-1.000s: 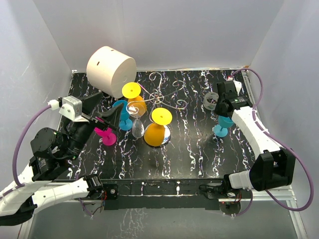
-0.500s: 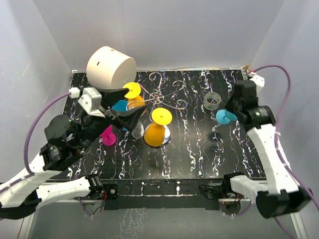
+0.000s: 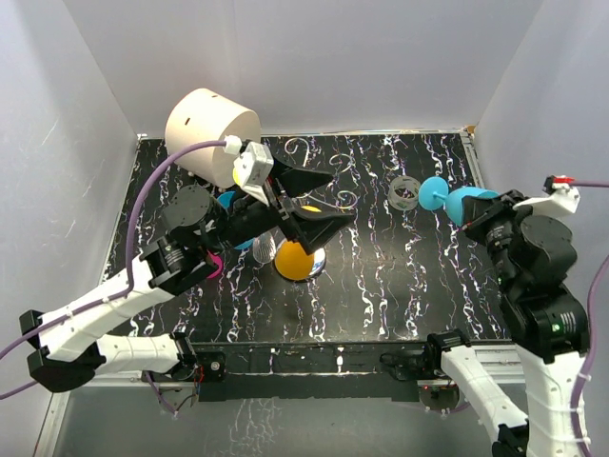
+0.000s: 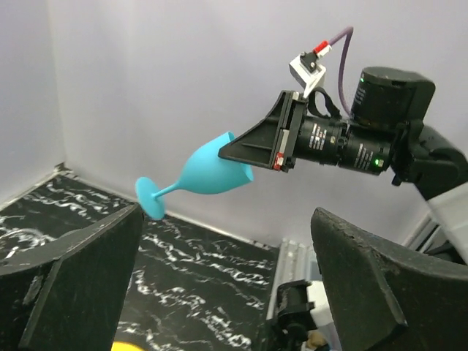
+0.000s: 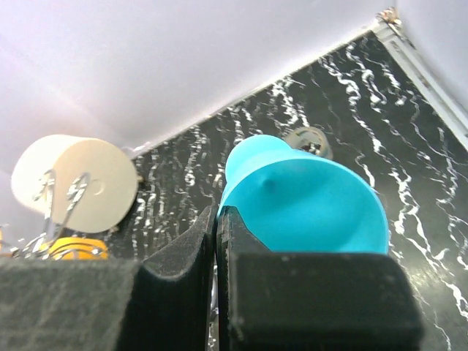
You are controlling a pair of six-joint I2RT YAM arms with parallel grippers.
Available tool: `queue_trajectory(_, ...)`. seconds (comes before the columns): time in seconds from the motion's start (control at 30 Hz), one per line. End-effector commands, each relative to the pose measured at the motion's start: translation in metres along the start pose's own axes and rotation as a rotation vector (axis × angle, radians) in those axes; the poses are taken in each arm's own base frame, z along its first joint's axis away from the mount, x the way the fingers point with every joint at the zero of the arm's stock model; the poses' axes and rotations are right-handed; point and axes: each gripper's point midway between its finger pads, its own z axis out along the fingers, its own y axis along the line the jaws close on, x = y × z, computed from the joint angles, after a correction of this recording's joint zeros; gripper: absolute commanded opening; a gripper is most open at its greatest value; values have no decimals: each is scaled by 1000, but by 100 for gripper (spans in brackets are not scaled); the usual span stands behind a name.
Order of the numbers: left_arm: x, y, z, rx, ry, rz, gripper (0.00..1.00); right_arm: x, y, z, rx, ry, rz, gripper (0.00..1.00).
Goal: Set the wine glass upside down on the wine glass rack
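My right gripper (image 3: 483, 211) is shut on the rim of a blue wine glass (image 3: 445, 199), holding it in the air on its side with its foot pointing left. In the right wrist view the fingers (image 5: 190, 248) pinch the bowl wall of that glass (image 5: 307, 205). The left wrist view has the same glass (image 4: 212, 172) hanging above the table. The wine glass rack (image 3: 303, 149), thin silver wire with curls, stands at the back middle, partly hidden by my left gripper (image 3: 338, 200). That gripper is open and empty, raised over the rack, with wide-apart fingers (image 4: 80, 278).
A big cream cylinder (image 3: 211, 133) lies at the back left. A yellow glass (image 3: 297, 259), a clear glass (image 3: 263, 249), a pink glass (image 3: 211, 265) and another blue glass (image 3: 228, 202) sit around the rack under the left arm. A roll of clear tape lies right of the rack.
The right arm has lifted the blue glass off the table and tipped it sideways. The left arm has swung up and right over the rack, its jaws wider.
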Motion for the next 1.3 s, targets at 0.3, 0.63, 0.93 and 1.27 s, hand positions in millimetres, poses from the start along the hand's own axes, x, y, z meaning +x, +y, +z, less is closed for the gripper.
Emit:
queue_trajectory(0.3, -34, -20, 67, 82, -104, -426, 92, -90, 60, -76, -376, -365, 55, 0)
queue_trajectory(0.63, -29, -1, 96, -14, -141, -593, 90, -126, 79, -109, -499, -495, 139, 0)
queue_trajectory(0.93, -35, 21, 108, -71, -301, -802, 99, -151, 102, -137, -634, -550, 203, 0)
queue_trajectory(1.27, -44, 22, 120, -31, -364, -898, 94, -147, 117, -139, -735, -525, 247, 0)
